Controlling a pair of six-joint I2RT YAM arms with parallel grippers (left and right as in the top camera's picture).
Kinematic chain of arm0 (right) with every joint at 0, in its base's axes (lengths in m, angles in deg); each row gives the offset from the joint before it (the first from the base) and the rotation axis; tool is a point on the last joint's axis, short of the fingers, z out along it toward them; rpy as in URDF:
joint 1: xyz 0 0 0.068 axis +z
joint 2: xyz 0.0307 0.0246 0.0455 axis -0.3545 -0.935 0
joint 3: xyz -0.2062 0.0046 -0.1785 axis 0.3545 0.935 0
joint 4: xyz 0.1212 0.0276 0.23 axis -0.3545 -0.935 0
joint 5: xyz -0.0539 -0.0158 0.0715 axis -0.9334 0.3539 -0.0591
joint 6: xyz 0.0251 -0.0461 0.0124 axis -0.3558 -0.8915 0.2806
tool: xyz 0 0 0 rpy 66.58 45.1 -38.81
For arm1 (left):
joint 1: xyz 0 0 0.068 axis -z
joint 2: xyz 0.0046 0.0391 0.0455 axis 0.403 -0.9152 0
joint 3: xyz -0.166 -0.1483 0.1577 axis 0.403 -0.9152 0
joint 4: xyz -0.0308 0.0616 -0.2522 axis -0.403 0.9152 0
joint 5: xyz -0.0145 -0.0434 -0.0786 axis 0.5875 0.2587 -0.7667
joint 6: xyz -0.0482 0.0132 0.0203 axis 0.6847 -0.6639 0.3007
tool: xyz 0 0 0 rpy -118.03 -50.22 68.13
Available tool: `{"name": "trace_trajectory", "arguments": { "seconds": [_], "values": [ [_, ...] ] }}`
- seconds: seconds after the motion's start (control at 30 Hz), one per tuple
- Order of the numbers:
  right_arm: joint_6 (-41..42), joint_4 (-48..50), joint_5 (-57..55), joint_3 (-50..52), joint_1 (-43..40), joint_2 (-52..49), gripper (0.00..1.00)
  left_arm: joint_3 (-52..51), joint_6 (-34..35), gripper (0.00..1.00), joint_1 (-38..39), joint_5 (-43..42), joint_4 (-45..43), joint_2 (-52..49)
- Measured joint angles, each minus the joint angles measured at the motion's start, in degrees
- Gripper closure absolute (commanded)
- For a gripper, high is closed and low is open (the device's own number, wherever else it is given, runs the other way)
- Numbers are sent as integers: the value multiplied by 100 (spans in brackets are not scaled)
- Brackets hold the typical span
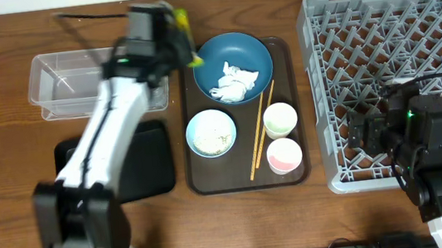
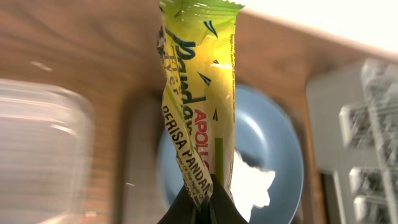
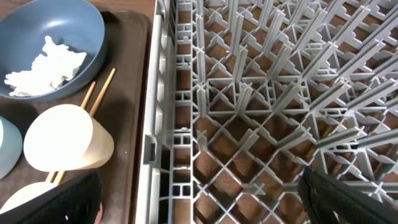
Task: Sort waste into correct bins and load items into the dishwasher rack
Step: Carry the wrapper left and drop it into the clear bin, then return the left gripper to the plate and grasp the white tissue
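The left end effector (image 2: 202,202) pinches the yellow-green snack wrapper (image 2: 199,93) by one end, holding it clear above the left rim of the dark-blue plate (image 1: 233,68), likely bound for the clear tub (image 1: 74,82) well left of the plate (blurred in the wrist view). Crumpled tissues (image 1: 233,82) lie on the plate. The right end effector (image 3: 200,198), spread and empty, hovers over the dishwasher rack (image 1: 410,27) right of the plate, out of the way

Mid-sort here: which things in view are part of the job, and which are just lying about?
Job: snack wrapper in left gripper, tissues, rice scraps, plate, bowl, two cups, chopsticks, clear tub, black tray, rack.
Lying about: brown serving tray, table.
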Motion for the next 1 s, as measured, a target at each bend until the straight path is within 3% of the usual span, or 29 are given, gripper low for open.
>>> {"name": "trace_trajectory", "arguments": {
  "seconds": [0.13, 0.33, 0.37, 0.43, 0.47, 0.53, 0.63, 0.8, 1.0],
  "values": [
    [0, -2, -2, 0, 0, 0, 1, 33, 328, 94, -566, 170, 398, 219],
    [0, -4, -2, 0, 2, 0, 1, -111, 1486, 93, -1237, 754, 863, 138],
    [0, -4, -2, 0, 0, 0, 1, -136, 1631, 88, -1296, 789, 866, 129],
    [0, -4, -2, 0, 0, 0, 1, -149, 1897, 64, -1384, 894, 861, 94],
    [0, -4, -2, 0, 2, 0, 1, -151, 1978, 62, -1403, 909, 861, 81],
    [0, -7, -2, 0, 0, 0, 1, -151, 2122, 47, -1405, 933, 861, 68],
    [0, -7, 0, 0, 0, 0, 1, -153, 2245, 40, -1397, 953, 857, 66],
    [0, -7, 0, 0, 0, 0, 1, -155, 2210, 39, -1329, 632, 612, 66],
    [0, -7, -2, 0, 0, 0, 1, -157, 1040, 36, -529, 90, 79, 63]
  ]
}}
